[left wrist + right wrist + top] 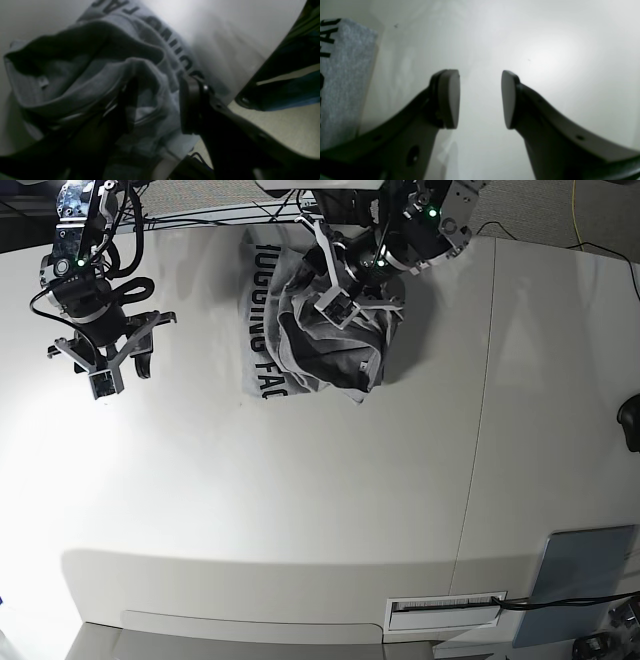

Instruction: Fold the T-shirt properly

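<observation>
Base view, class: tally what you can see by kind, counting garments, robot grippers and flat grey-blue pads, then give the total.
Garments: 1, the T-shirt, bunched on the white table.
Robot grippers: 2, the left gripper at the shirt and the right gripper with its jaws apart over bare table.
Flat pads: 1, the grey-blue pad.
Total: 4

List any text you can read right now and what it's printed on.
"FAC": black capitals on the T-shirt, where the print ends at the hem; the word runs off under the fold.
Upper word on the T-shirt: starts with something like "HUGGING", too creased to read for certain.
</observation>
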Available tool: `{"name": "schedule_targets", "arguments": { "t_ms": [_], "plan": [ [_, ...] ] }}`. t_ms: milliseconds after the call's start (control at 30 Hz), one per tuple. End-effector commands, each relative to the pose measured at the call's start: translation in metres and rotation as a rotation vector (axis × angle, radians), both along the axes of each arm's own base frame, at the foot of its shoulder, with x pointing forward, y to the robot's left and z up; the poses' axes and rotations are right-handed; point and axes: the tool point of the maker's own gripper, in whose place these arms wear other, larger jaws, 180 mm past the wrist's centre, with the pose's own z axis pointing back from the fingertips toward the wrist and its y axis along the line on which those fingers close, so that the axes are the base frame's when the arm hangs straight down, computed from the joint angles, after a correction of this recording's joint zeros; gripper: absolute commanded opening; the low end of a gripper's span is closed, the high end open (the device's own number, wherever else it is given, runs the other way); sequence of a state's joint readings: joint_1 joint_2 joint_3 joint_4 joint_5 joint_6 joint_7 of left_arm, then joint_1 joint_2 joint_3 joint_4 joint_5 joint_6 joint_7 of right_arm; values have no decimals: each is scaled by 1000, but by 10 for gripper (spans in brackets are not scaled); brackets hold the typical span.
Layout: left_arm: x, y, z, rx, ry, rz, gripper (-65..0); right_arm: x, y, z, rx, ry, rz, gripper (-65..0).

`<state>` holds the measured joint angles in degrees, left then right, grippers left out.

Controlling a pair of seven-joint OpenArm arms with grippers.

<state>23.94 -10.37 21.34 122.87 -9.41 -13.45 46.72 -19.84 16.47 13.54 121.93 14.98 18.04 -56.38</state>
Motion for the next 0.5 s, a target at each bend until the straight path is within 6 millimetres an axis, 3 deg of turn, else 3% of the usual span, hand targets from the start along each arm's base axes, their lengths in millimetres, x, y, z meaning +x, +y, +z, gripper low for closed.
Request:
{"name": "schedule_targets", "arguments": {
  "t_ms": [0,100,233,367,467],
  "plan": [
    [6,1,7,-9,-29,26,-373,6,-1,12,-11,-44,12,-380],
    [5,4,3,14,-15,32,-468,6,-1,12,-10,-45,12,-380],
    [-4,4,-2,39,11,-6,-650,6,-1,12,-10,-47,13,-380],
    [-5,13,1,40,9,28,-650,7,0,13,-10,-52,14,-380],
    [-3,38,5,55,6,107,-650,7,0,13,-8,-56,15,-380]
  ]
}}
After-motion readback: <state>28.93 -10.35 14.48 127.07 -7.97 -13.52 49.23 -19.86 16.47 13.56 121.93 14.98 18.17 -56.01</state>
